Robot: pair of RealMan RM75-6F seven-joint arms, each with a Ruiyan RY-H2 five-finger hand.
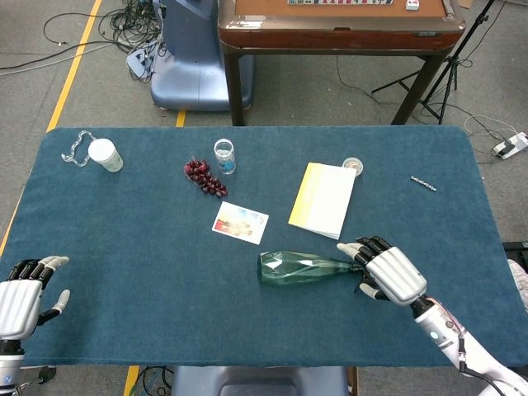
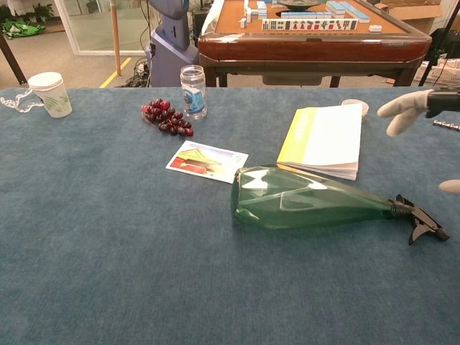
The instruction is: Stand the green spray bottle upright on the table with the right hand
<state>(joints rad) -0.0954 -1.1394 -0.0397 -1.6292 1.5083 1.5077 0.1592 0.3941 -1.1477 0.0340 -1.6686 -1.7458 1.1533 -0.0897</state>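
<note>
Lying flat on its side, the green spray bottle (image 1: 301, 267) sat toward the near edge of the table (image 1: 148, 272), a little right of centre, its wide base pointing left and its black nozzle (image 2: 420, 219) pointing right. At that nozzle end was the right hand (image 1: 386, 271), fingers spread and hovering above the bottle's neck; the head view put the fingertips right at the neck, but the chest view showed pale fingers (image 2: 404, 113) hovering above and beside the trigger with a gap under them, so nothing was gripped, the hand was released and holding nothing. Over at the near left corner the left hand (image 1: 25, 295) rested idle, fingers loosely apart, nothing in it. Just behind the bottle lay a yellow-and-white booklet (image 1: 323, 198) and a picture card (image 1: 240, 222), with red grapes (image 1: 205, 176) and a small clear jar (image 1: 224, 156) further back and a white cup (image 1: 106, 154) near the far left corner. Judging the score: no part of the job was done, the bottle was still down. Left to do, by my reading: close on the neck, swing the base down onto the cloth, let go without a topple.
</note>
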